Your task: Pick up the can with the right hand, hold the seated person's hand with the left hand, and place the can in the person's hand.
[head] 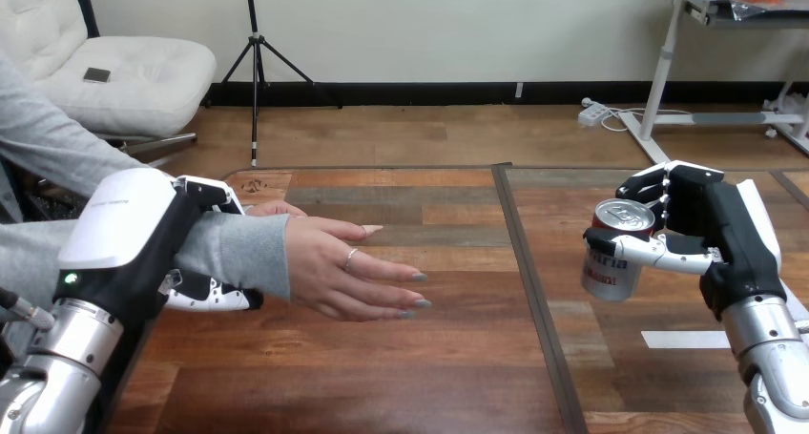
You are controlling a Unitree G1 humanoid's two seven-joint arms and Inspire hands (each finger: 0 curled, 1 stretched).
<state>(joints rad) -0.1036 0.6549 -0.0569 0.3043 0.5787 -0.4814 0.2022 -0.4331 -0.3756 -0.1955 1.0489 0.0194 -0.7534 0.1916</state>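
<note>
A silver and red can [611,274] hangs above the table's right half, tilted a little, with my right hand [727,232] shut on it: thumb across its front, fingers behind its top. At the left, my left hand [143,248] is closed round the person's grey-sleeved wrist [238,253], fingers over it and thumb [212,299] under it. The person's hand [334,262] reaches rightward from that grip, fingers straight and slightly spread, just over the wood. A wide gap of table separates the can from the person's fingertips.
The wooden table [382,377] has a dark seam [534,300] running front to back between the two hands. A strip of white tape [682,339] lies on the wood below the can.
</note>
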